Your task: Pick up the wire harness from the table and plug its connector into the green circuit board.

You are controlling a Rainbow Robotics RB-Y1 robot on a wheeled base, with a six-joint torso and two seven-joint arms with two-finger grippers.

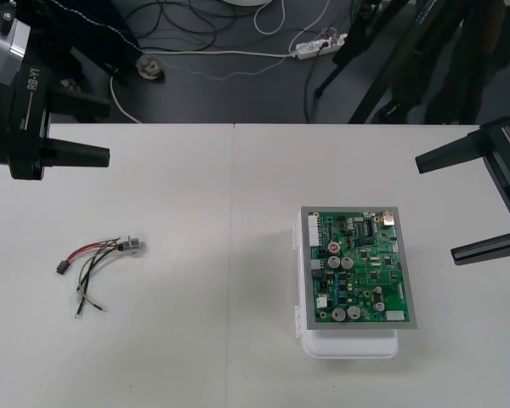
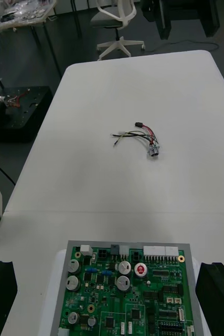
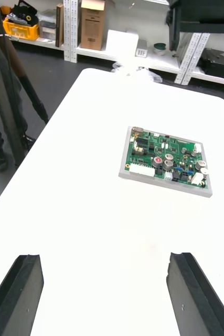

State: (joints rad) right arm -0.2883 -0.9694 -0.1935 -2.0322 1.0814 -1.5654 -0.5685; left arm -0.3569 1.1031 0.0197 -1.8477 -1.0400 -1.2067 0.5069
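The wire harness lies loose on the left half of the table, with thin red, black and green wires. Its black plug points left and its round metal socket right. From the right wrist the harness is seen beyond the board. The green circuit board sits on its white base at centre right. My left gripper hangs open at the far left, well behind the harness. Over the right edge my right gripper is open, just right of the board. Nothing sits between either pair of fingers.
The table's far edge runs along the top, with dark floor and cables behind it. In the left wrist view the board lies some way ahead of the open left gripper. Bare tabletop separates the harness from the board.
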